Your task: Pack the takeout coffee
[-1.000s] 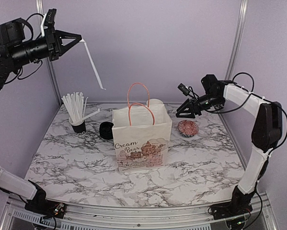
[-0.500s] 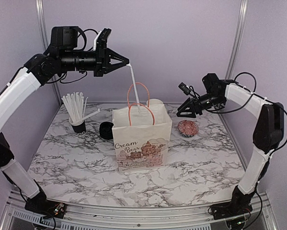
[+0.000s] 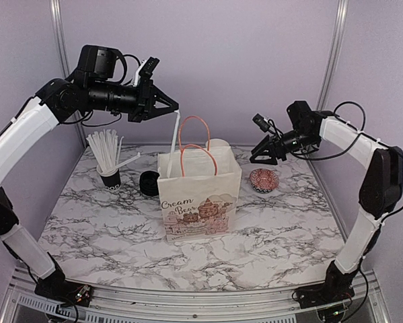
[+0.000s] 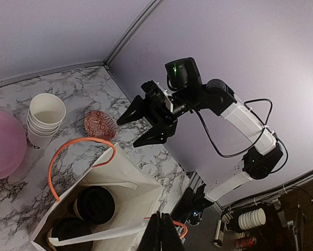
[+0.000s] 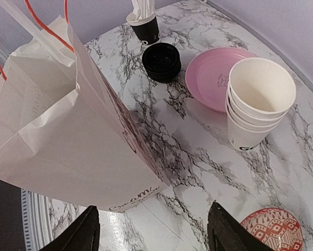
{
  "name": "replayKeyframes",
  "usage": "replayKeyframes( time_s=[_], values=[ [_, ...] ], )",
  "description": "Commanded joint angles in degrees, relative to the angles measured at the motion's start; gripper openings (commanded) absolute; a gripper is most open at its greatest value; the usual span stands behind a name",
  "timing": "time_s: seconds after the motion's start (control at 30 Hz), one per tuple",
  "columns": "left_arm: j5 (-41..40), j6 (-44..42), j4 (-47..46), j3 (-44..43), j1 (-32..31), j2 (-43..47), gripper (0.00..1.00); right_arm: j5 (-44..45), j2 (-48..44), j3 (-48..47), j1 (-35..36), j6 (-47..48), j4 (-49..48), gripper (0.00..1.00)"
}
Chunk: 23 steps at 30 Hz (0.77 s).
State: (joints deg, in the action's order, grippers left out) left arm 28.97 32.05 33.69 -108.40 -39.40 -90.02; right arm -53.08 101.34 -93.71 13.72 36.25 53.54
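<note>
Two takeout coffee cups stand inside the open paper bag [image 3: 200,195]; the left wrist view shows their black dome lids [image 4: 94,204] deep in the bag [image 4: 140,188]. My left gripper [image 3: 175,110] is above the bag's back left corner, shut on a white wrapped straw [image 3: 175,132] that hangs down into the bag mouth. In its own view the left gripper [image 4: 164,232] pinches the straw [image 4: 96,234] over the cups. My right gripper [image 3: 257,154] is open and empty, hovering right of the bag; in its own view the right gripper [image 5: 154,207] frames the bag's base [image 5: 57,136].
A black cup of white straws [image 3: 107,156] and a stack of black lids [image 3: 149,183] sit left of the bag. A red patterned bowl [image 3: 264,180] is on the right. Behind the bag are stacked lidless white cups [image 5: 258,104] and a pink plate [image 5: 216,70].
My left arm has swung from the far upper left to over the bag and lowered, bringing the straw's lower end into the bag mouth. The right arm has barely moved.
</note>
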Motion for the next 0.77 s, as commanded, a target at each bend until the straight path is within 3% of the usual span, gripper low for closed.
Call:
replayKeyframes(
  time_s=[0.0,0.03,0.13,0.27,0.3,0.33,0.4,0.5,0.6,0.73],
  values=[
    [2.85,-2.01,2.43,-5.15,-2.33,-6.6,0.31,1.29,-1.24,-1.74,0.44,0.53,0.19,0.69],
    [3.24,-2.82,2.69,-6.36,-2.94,-8.27,0.42,2.15,-1.42,-2.33,0.39,0.72,0.71,0.7],
    [2.01,-7.16,4.26,-11.97,-3.36,-10.93,0.52,5.53,-3.29,-3.83,-0.45,0.61,0.52,0.75],
    [-5.54,-13.82,7.25,-17.41,-3.06,-10.2,0.7,5.64,-7.23,-3.95,-5.23,-2.4,-2.89,0.79],
    [-7.8,-15.55,7.3,-17.11,-3.04,-9.31,0.74,5.17,-8.69,-3.39,-6.69,-4.32,-4.54,0.83],
    [-11.09,-17.43,7.38,-16.43,-2.93,-8.28,0.79,5.0,-9.81,-2.46,-8.32,-6.8,-6.95,0.96],
    [-18.91,-20.99,7.44,-13.94,-2.88,-5.81,0.96,5.29,-12.17,0.4,-11.49,-13.32,-13.16,0.99],
    [-36.25,-26.0,7.32,-9.22,-2.67,-2.18,0.99,7.53,-14.14,2.46,-15.6,-20.21,-18.08,0.99],
    [-50.97,-27.47,5.93,-3.94,-1.72,0.92,0.99,16.31,-17.23,3.88,-15.91,-23.74,-21.8,0.99],
    [-59.63,-26.13,1.81,5.03,2.28,4.79,0.99,23.59,-26.48,13.58,-15.91,-26.84,-34.74,0.99]
  ],
)
